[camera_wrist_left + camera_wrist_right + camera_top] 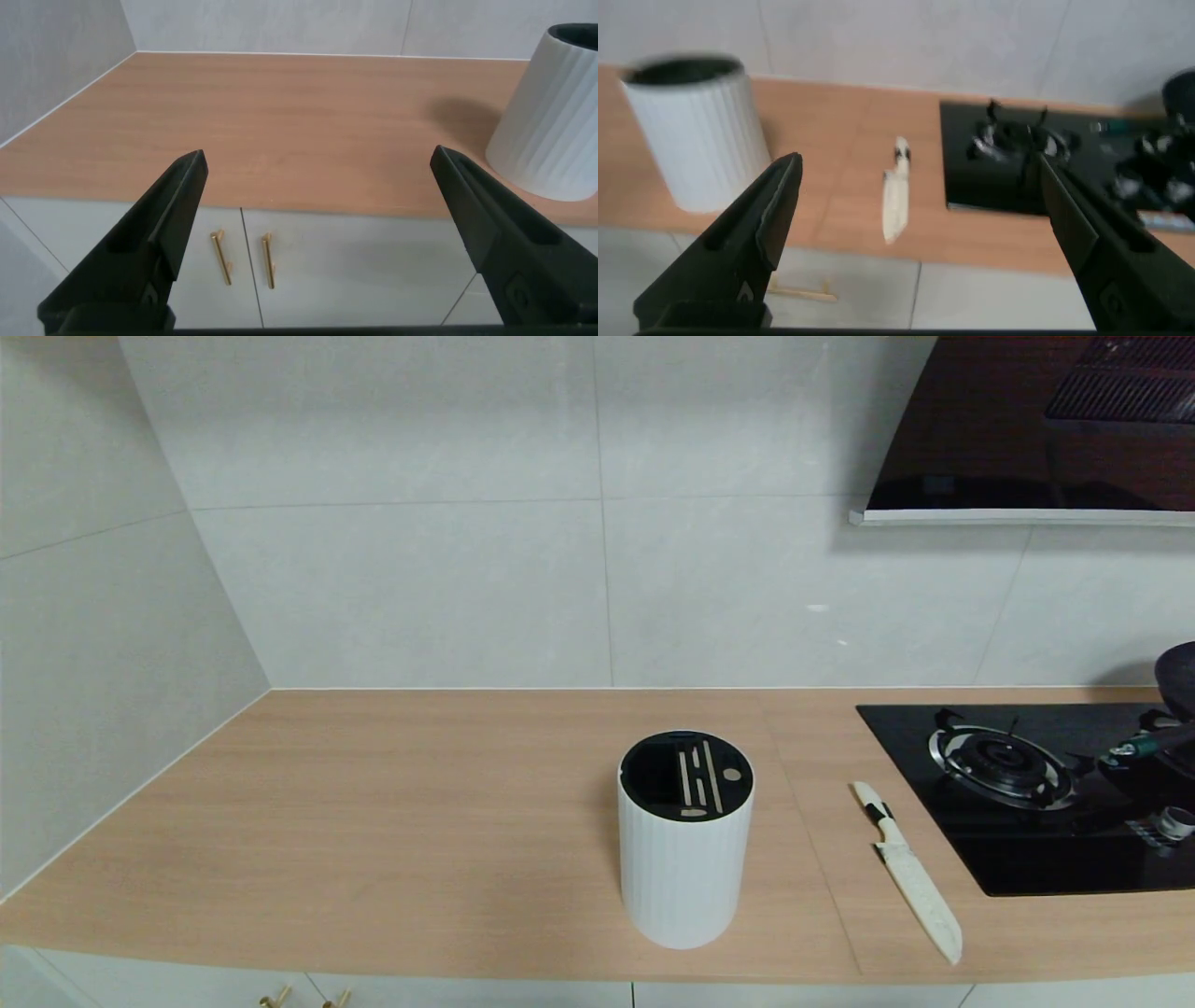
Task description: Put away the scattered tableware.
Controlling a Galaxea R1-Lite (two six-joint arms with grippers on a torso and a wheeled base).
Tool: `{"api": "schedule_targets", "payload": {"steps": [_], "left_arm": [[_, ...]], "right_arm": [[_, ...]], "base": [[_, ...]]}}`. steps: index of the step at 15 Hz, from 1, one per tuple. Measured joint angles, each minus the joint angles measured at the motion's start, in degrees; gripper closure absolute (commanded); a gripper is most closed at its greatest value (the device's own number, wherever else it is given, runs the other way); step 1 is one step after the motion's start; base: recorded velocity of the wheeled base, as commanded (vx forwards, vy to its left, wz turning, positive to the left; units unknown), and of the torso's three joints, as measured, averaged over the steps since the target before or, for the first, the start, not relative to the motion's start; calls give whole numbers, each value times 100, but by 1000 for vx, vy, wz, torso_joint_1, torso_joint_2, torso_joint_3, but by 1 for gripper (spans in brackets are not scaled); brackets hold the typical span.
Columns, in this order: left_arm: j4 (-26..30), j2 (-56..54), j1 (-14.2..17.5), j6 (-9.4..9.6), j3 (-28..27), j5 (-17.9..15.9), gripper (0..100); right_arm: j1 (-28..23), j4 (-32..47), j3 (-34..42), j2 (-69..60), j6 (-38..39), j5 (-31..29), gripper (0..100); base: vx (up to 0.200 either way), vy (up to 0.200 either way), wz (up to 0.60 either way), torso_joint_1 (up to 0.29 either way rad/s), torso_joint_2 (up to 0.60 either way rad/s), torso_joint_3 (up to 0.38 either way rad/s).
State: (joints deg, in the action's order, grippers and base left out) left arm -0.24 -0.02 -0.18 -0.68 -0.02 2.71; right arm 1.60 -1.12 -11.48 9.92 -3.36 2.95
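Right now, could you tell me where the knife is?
Head view: the knife lies flat on the countertop, between the white holder and the black hob, on the right.

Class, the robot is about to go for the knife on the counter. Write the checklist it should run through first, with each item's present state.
1. Right hand open and empty: ok.
2. Left hand open and empty: ok.
3. Knife lies flat on the counter, apart from the stove and the holder: ok.
4. Holder stands upright, top slots uncovered: ok.
5. Which slot fits the blade: cannot tell.
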Motion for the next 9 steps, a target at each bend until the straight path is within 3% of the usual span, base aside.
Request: {"api": "schedule_targets", "payload": {"steps": [5, 9], "left_arm": [[-5, 0, 2, 0, 0, 0, 0], [-5, 0, 0, 0, 2, 0, 0]], "right_arm": [[190, -243, -924, 2300, -11, 184, 0], [243, -1040, -1274, 4398, -40, 206, 0]], "base": [[0, 0, 0, 0, 0, 0], [0, 0, 0, 0, 0, 0]]}}
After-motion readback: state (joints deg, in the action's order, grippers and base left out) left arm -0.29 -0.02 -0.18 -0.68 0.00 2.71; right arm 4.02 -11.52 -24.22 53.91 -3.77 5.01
